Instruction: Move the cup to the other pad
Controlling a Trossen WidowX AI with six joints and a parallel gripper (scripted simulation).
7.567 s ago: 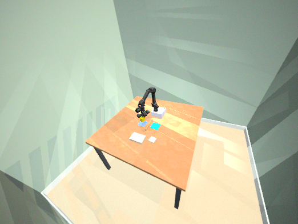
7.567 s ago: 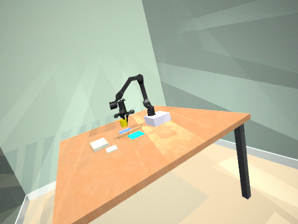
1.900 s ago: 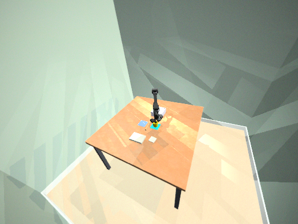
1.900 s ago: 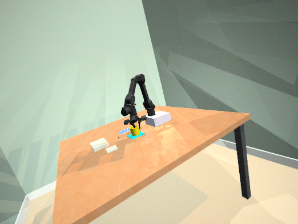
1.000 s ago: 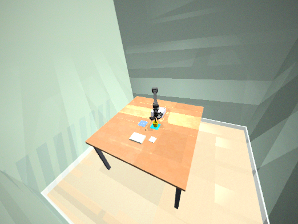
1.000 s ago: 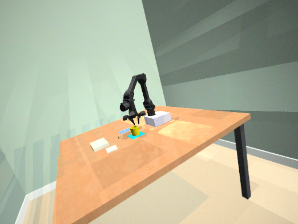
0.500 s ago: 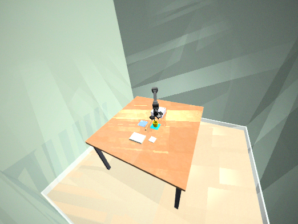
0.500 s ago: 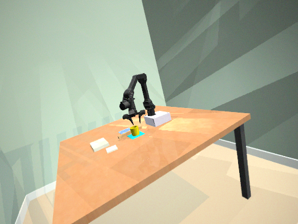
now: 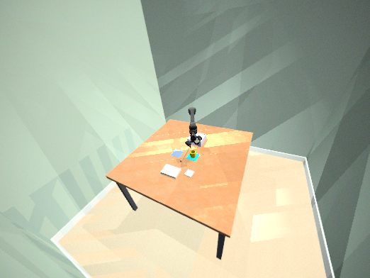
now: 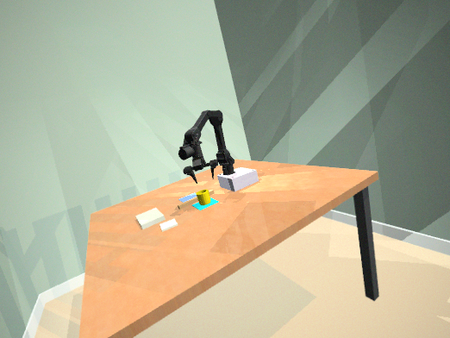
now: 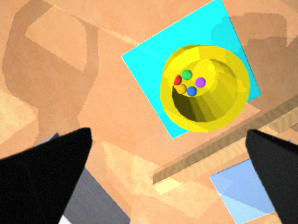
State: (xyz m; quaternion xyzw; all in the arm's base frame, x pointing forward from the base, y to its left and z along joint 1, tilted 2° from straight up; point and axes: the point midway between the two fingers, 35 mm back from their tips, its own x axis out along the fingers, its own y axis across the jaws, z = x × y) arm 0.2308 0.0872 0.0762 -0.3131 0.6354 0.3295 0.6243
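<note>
Pale green walls and a darker, streaked one close in on a wooden table (image 9: 216,198) (image 10: 259,233), its top crossed by bands of light, with a pale floor below. Upright on the cyan pad (image 9: 194,159) (image 10: 206,206) (image 11: 150,65) stands the yellow cup (image 9: 193,154) (image 10: 203,197) (image 11: 172,107), and the wrist view shows marbles (image 11: 187,75) in red, green, orange, blue and purple gathered inside it. What the coming move turns on is the cup's place relative to the gripper (image 9: 192,144) (image 10: 204,181) (image 11: 169,134): it lies below the fingertips and out on the side away from the arm's base, so in the wrist view it sits beyond the tips, a little right of the midline between them. A wooden strip (image 9: 184,156) (image 10: 185,205) (image 11: 200,158) lies between that pad and the blue pad (image 9: 176,153) (image 10: 188,197) (image 11: 245,187). The jaws are spread wide, near their full reach — nothing between them, nothing touched. If the blue pad is the goal, the next move calls for centring over the cup, lowering with the jaws apart, then a level lift across the strip; clipping the rim could tip the marbles out.
</note>
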